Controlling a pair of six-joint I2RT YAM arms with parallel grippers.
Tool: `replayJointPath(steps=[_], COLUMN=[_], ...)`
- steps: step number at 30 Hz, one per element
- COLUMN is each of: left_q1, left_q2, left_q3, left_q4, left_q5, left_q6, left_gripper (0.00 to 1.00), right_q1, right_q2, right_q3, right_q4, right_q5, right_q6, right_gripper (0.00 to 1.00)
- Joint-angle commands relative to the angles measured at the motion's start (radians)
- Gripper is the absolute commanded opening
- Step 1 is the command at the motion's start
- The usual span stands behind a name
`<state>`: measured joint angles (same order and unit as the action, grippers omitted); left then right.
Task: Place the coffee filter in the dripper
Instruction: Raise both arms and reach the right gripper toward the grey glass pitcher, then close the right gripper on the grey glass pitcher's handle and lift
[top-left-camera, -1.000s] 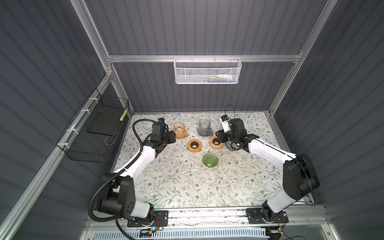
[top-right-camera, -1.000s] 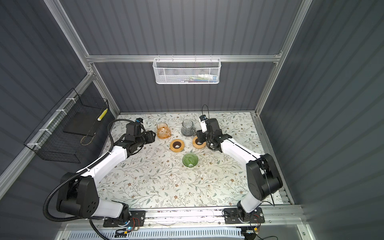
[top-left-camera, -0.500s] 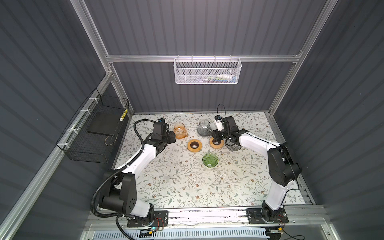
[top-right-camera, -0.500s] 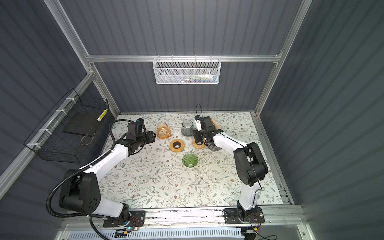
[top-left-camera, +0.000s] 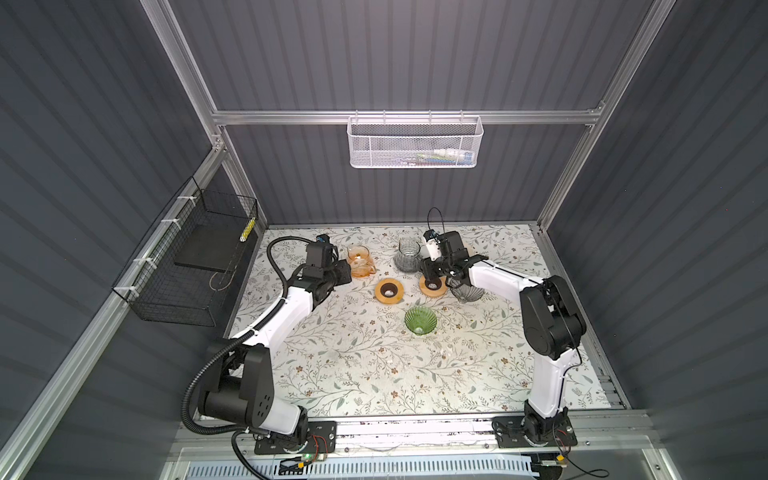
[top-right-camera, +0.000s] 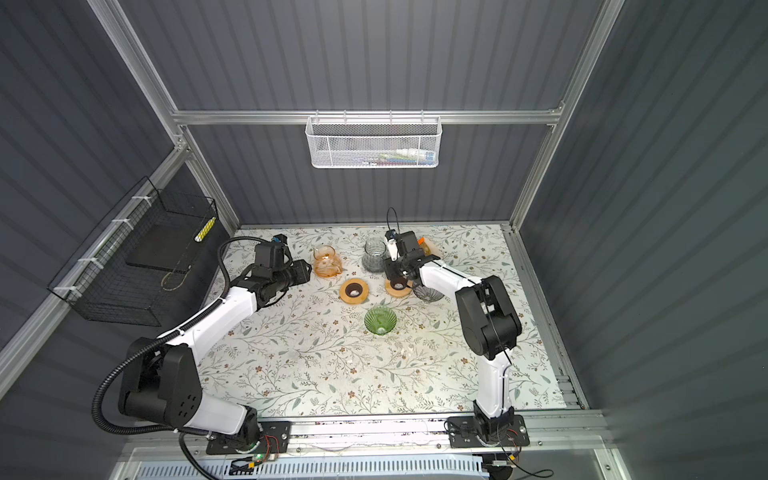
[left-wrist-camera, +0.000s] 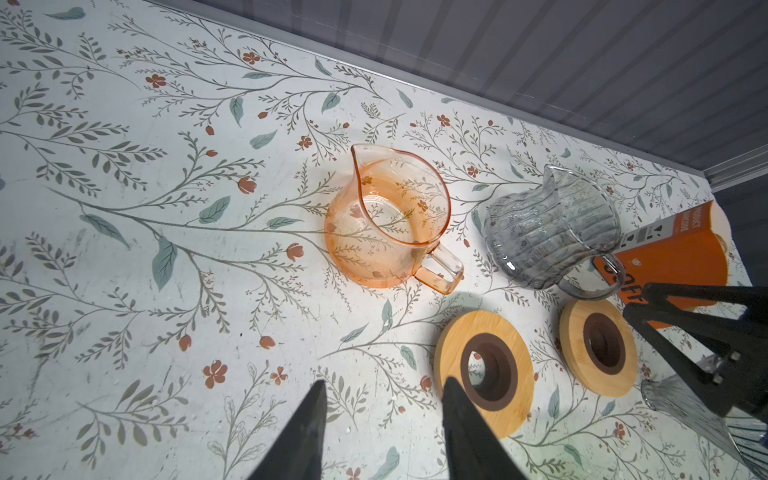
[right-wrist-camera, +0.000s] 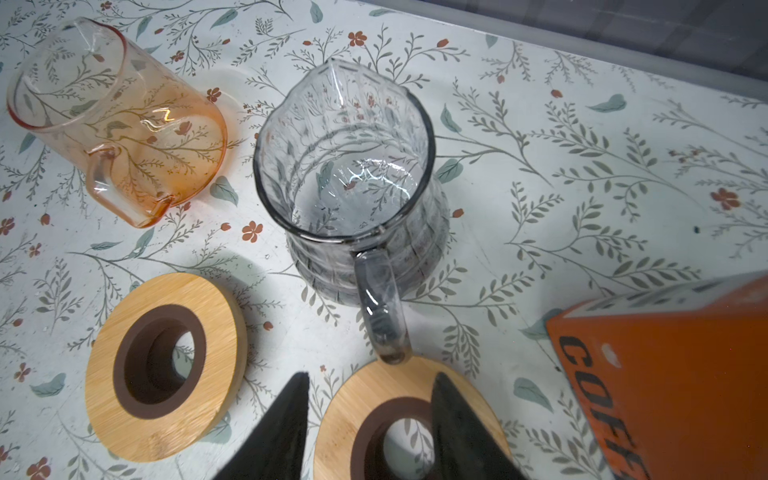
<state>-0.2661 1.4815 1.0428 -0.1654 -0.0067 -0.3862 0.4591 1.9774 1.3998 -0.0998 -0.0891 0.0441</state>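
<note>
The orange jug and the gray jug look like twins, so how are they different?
The orange jug is peach-tinted glass; the gray jug is smoky gray. The orange jug has smooth walls, while the gray jug is ribbed. The orange jug looks squatter; the gray jug looks taller, with a pinched neck. Both are see-through, empty and standing upright, each with a handle and a spout.

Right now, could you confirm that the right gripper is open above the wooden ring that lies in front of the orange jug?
Not quite. The right gripper is open, but the wooden ring beneath it lies in front of the grey jug, by its handle, as the right wrist view shows.
</note>
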Motion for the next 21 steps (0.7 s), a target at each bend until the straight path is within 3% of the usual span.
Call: replayJointPath(steps=[1,21], left_q1=[-0.002,-0.002], left_q2=[0.016,0.032], left_q3=[0.03,0.036], left_q4=[-0.025,-0.017], left_q5=[-0.006,0.0], left_q6=[0.009,-0.005], left_gripper=[0.46,0.43], right_q1=[0.006,0.006], right_q2=[0.026,0.099], right_q3=[0.036,0.111], right_q4=[-0.006,-0.013], right_q5=[0.029,0.008], right_q6=[-0.019,-0.036], right_gripper=[0.49,0.42])
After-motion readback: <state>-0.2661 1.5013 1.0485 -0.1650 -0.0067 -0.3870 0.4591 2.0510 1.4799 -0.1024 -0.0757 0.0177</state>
